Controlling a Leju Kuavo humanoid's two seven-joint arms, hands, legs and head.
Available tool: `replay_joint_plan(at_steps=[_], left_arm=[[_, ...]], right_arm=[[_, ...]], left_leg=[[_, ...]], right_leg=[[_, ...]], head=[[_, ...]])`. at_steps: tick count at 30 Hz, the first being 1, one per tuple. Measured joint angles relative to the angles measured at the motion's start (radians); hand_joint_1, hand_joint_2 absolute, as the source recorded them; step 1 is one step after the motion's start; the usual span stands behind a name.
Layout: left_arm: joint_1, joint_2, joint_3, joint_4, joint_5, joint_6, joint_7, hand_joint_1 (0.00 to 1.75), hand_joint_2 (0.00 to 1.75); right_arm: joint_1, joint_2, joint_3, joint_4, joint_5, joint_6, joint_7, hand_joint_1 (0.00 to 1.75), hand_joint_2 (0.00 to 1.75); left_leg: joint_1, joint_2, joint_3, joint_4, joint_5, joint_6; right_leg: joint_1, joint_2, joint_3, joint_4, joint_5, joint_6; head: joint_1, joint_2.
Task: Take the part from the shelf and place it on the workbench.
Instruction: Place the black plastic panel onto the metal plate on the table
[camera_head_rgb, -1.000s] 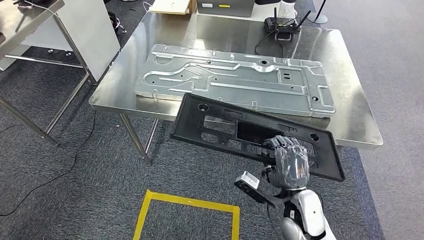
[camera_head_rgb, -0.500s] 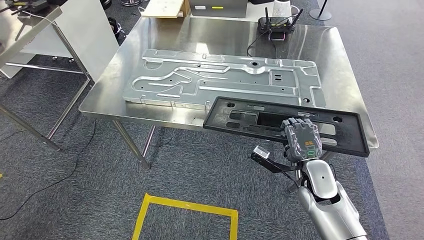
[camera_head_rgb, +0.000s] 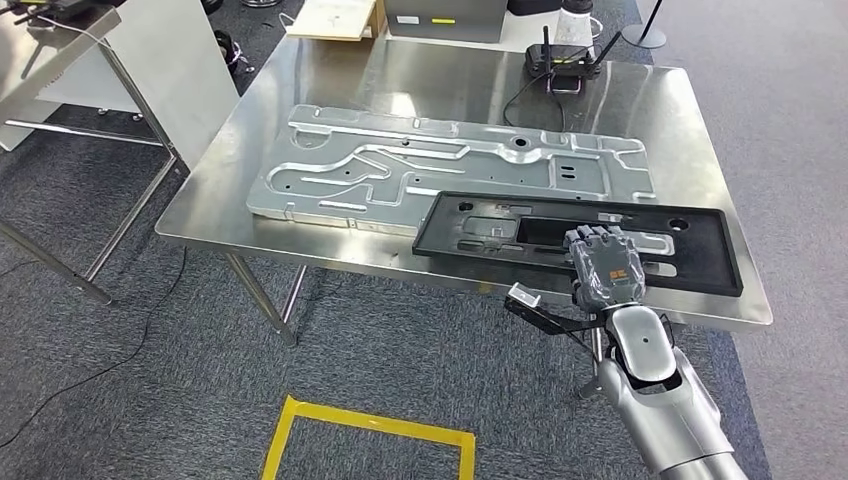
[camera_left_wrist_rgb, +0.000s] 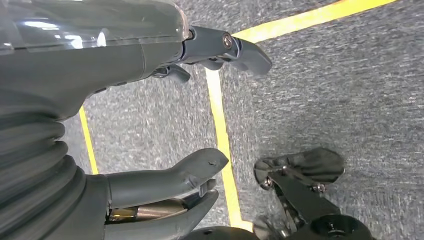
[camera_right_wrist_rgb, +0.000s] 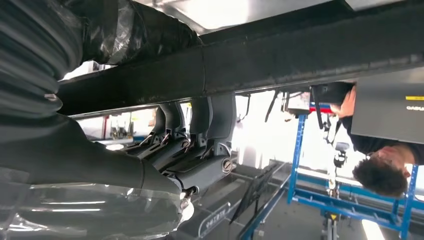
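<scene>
— Writing anywhere?
— None legible; a small orange mark sits on the right hand (camera_head_rgb: 606, 268).
— Hands?
— Right grips the black part (camera_head_rgb: 580, 240), lower right, above the workbench (camera_head_rgb: 215, 200), overlapping the metal panel (camera_head_rgb: 450, 170). Left hand (camera_left_wrist_rgb: 165, 125) spread, empty.

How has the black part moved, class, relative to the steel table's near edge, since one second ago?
Yes. The black part, gripped by the right hand, went forward from beyond the table edge to over it, overlapping the silver panel.
</scene>
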Motion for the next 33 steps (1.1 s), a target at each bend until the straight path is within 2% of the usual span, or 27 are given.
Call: replay_joint_plan(at_steps=[1, 2, 3, 4, 5, 6, 9, 10, 11, 12, 14, 15, 16, 17, 19, 20, 21, 22, 24, 26, 27, 28, 30, 31, 32, 33], left_arm=[[0.001, 0.000, 0.000, 0.000, -0.002, 0.000, 0.002, 0.00, 1.75], [0.001, -0.002, -0.001, 0.000, -0.003, 0.000, 0.004, 0.00, 1.75], [0.002, -0.002, -0.001, 0.000, -0.005, 0.000, 0.006, 0.00, 1.75], [0.001, -0.003, -0.001, 0.000, -0.007, 0.000, 0.008, 0.00, 1.75], [-0.001, -0.003, -0.002, 0.000, -0.010, 0.000, 0.008, 0.00, 1.75], [-0.004, -0.003, -0.002, 0.000, -0.012, 0.000, 0.009, 0.00, 1.75], [-0.010, -0.006, -0.004, 0.000, -0.017, -0.001, 0.013, 0.00, 1.75], [-0.011, -0.007, -0.004, 0.000, -0.020, -0.002, 0.014, 0.00, 1.75], [-0.013, -0.007, -0.005, 0.000, -0.022, -0.002, 0.015, 0.00, 1.75], [-0.014, -0.008, -0.006, 0.000, -0.025, -0.003, 0.016, 0.00, 1.75], [-0.017, -0.008, -0.009, 0.000, -0.029, -0.003, 0.019, 0.00, 1.75], [-0.017, -0.008, -0.010, 0.000, -0.031, -0.003, 0.021, 0.00, 1.75], [-0.016, -0.008, -0.011, 0.000, -0.032, -0.004, 0.022, 0.00, 1.75], [-0.016, -0.008, -0.012, 0.000, -0.032, -0.004, 0.023, 0.00, 1.75], [-0.014, -0.008, -0.014, 0.000, -0.033, -0.006, 0.024, 0.00, 1.75], [-0.014, -0.006, -0.015, 0.000, -0.034, -0.006, 0.024, 0.00, 1.75], [-0.015, -0.006, -0.016, 0.000, -0.034, -0.006, 0.025, 0.00, 1.75], [-0.015, -0.005, -0.018, 0.000, -0.035, -0.006, 0.026, 0.00, 1.75], [-0.016, -0.007, -0.022, 0.000, -0.038, -0.006, 0.028, 0.00, 1.75], [-0.018, -0.008, -0.026, 0.000, -0.044, -0.006, 0.032, 0.00, 1.75], [-0.022, -0.009, -0.027, 0.000, -0.046, -0.006, 0.034, 0.00, 1.75], [-0.025, -0.010, -0.029, 0.000, -0.049, -0.006, 0.036, 0.00, 1.75], [-0.032, -0.012, -0.031, 0.000, -0.052, -0.007, 0.041, 0.00, 1.75], [-0.033, -0.014, -0.033, 0.000, -0.054, -0.007, 0.043, 0.00, 1.75], [-0.033, -0.015, -0.035, 0.000, -0.055, -0.007, 0.045, 0.00, 1.75], [-0.033, -0.016, -0.037, 0.000, -0.056, -0.008, 0.046, 0.00, 1.75]], right_arm=[[-0.002, 0.000, 0.001, 0.002, 0.006, -0.007, -0.003, 1.75, 1.75], [-0.006, 0.001, 0.002, 0.004, 0.012, -0.015, -0.007, 1.75, 1.75], [-0.013, 0.003, 0.005, 0.005, 0.017, -0.022, -0.011, 1.75, 1.75], [-0.023, 0.007, 0.009, 0.008, 0.021, -0.028, -0.014, 1.75, 1.75], [-0.035, 0.011, 0.015, 0.011, 0.025, -0.033, -0.017, 1.75, 1.75], [-0.046, 0.018, 0.023, 0.015, 0.027, -0.035, -0.019, 1.75, 1.75], [-0.071, 0.044, 0.048, 0.026, 0.033, -0.032, -0.021, 1.75, 1.75], [-0.081, 0.053, 0.056, 0.031, 0.033, -0.029, -0.021, 1.75, 1.75], [-0.096, 0.062, 0.066, 0.037, 0.033, -0.024, -0.021, 1.75, 1.75], [-0.113, 0.073, 0.078, 0.046, 0.034, -0.018, -0.020, 1.75, 1.75], [-0.140, 0.093, 0.101, 0.067, 0.035, -0.009, -0.019, 1.75, 1.75], [-0.147, 0.102, 0.111, 0.078, 0.035, -0.006, -0.018, 1.75, 1.75], [-0.150, 0.109, 0.119, 0.086, 0.036, -0.005, -0.018, 1.75, 1.75], [-0.152, 0.115, 0.126, 0.093, 0.036, -0.005, -0.018, 1.75, 1.75], [-0.160, 0.125, 0.135, 0.103, 0.036, -0.003, -0.018, 1.75, 1.75], [-0.166, 0.130, 0.138, 0.111, 0.036, -0.001, -0.018, 1.75, 1.75], [-0.174, 0.134, 0.142, 0.120, 0.036, 0.003, -0.016, 1.75, 1.75], [-0.181, 0.140, 0.146, 0.131, 0.035, 0.007, -0.015, 1.75, 1.75], [-0.193, 0.158, 0.156, 0.163, 0.032, 0.011, -0.013, 1.75, 1.75], [-0.204, 0.180, 0.165, 0.202, 0.021, 0.005, -0.014, 1.75, 1.75], [-0.213, 0.190, 0.169, 0.223, 0.015, 0.002, -0.014, 1.75, 1.75], [-0.222, 0.200, 0.172, 0.246, 0.008, -0.001, -0.015, 1.75, 1.75], [-0.238, 0.222, 0.180, 0.297, -0.003, -0.003, -0.016, 1.75, 1.75], [-0.242, 0.235, 0.184, 0.324, -0.008, -0.003, -0.017, 1.75, 1.75], [-0.247, 0.247, 0.188, 0.351, -0.012, -0.003, -0.019, 1.75, 1.75], [-0.252, 0.260, 0.190, 0.375, -0.017, -0.003, -0.020, 1.75, 1.75]], left_leg=[[0.005, -0.001, 0.008, 0.001, -0.007, -0.006], [0.010, -0.002, 0.018, 0.003, -0.016, -0.013], [0.016, -0.002, 0.027, 0.007, -0.025, -0.022], [0.019, -0.002, 0.034, 0.010, -0.033, -0.031], [0.021, -0.001, 0.035, 0.012, -0.039, -0.040], [0.020, -0.001, 0.033, 0.014, -0.044, -0.049], [0.020, 0.001, 0.035, 0.018, -0.052, -0.070], [0.022, 0.001, 0.032, 0.035, -0.055, -0.074], [0.023, 0.002, 0.015, 0.070, -0.065, -0.077], [0.024, 0.002, -0.016, 0.128, -0.082, -0.078], [0.020, 0.002, -0.101, 0.264, -0.127, -0.077], [0.016, 0.002, -0.139, 0.311, -0.140, -0.073], [0.011, 0.002, -0.163, 0.325, -0.135, -0.066], [0.004, 0.002, -0.171, 0.305, -0.109, -0.055], [-0.015, 0.000, -0.144, 0.180, -0.008, -0.022], [-0.023, 0.000, -0.129, 0.120, 0.031, -0.004], [-0.030, 0.000, -0.115, 0.074, 0.054, 0.007], [-0.036, 0.000, -0.108, 0.050, 0.063, 0.014], [-0.036, -0.001, -0.092, 0.027, 0.060, 0.013], [-0.027, 0.001, -0.070, 0.002, 0.062, 0.011], [-0.021, 0.002, -0.058, -0.010, 0.062, 0.010], [-0.017, 0.002, -0.049, -0.015, 0.058, 0.008], [-0.010, 0.002, -0.034, -0.017, 0.044, 0.001], [-0.006, 0.001, -0.025, -0.015, 0.034, -0.004], [-0.002, -0.001, -0.015, -0.012, 0.024, -0.010], [0.004, -0.002, -0.004, -0.006, 0.013, -0.016]], right_leg=[[-0.007, -0.001, -0.012, -0.006, 0.023, 0.008], [-0.014, -0.003, -0.006, -0.049, 0.068, 0.017], [-0.022, -0.004, 0.011, -0.115, 0.120, 0.026], [-0.024, -0.005, 0.026, -0.172, 0.157, 0.032], [-0.022, -0.006, 0.038, -0.216, 0.174, 0.031], [-0.019, -0.006, 0.040, -0.234, 0.177, 0.025], [-0.013, -0.005, 0.043, -0.236, 0.165, -0.013], [-0.012, -0.004, 0.051, -0.237, 0.161, -0.023], [-0.011, -0.003, 0.059, -0.239, 0.158, -0.031], [-0.009, -0.003, 0.066, -0.241, 0.154, -0.039], [0.000, -0.002, 0.078, -0.242, 0.144, -0.051], [0.005, -0.001, 0.086, -0.242, 0.137, -0.056], [0.012, 0.000, 0.096, -0.242, 0.130, -0.060], [0.020, 0.001, 0.108, -0.242, 0.121, -0.063], [0.032, 0.002, 0.132, -0.243, 0.104, -0.068], [0.037, 0.002, 0.141, -0.244, 0.096, -0.068], [0.038, 0.002, 0.145, -0.245, 0.090, -0.066], [0.036, 0.003, 0.148, -0.248, 0.085, -0.062], [0.033, 0.006, 0.154, -0.259, 0.078, -0.053], [0.033, 0.005, 0.155, -0.248, 0.065, -0.042], [0.032, 0.004, 0.139, -0.213, 0.049, -0.036], [0.027, 0.003, 0.106, -0.156, 0.028, -0.029], [0.015, 0.002, 0.017, -0.024, -0.005, -0.013], [0.008, 0.002, -0.016, 0.011, 0.001, -0.005], [0.001, 0.001, -0.031, 0.009, 0.030, 0.002], [-0.005, -0.001, -0.028, -0.032, 0.079, 0.009]], head=[[0.000, 0.000], [0.000, 0.000], [0.000, 0.000], [0.001, 0.000], [0.001, 0.000], [0.001, 0.000], [-0.002, 0.000], [-0.001, 0.000], [-0.002, 0.000], [-0.002, 0.000], [-0.002, 0.000], [-0.002, 0.000], [-0.002, 0.000], [-0.002, 0.000], [-0.002, 0.000], [-0.001, 0.000], [-0.001, 0.000], [-0.001, 0.000], [-0.002, 0.000], [-0.002, 0.000], [-0.001, 0.000], [-0.001, 0.000], [-0.001, 0.000], [-0.001, 0.000], [-0.001, 0.000], [-0.001, 0.000]])
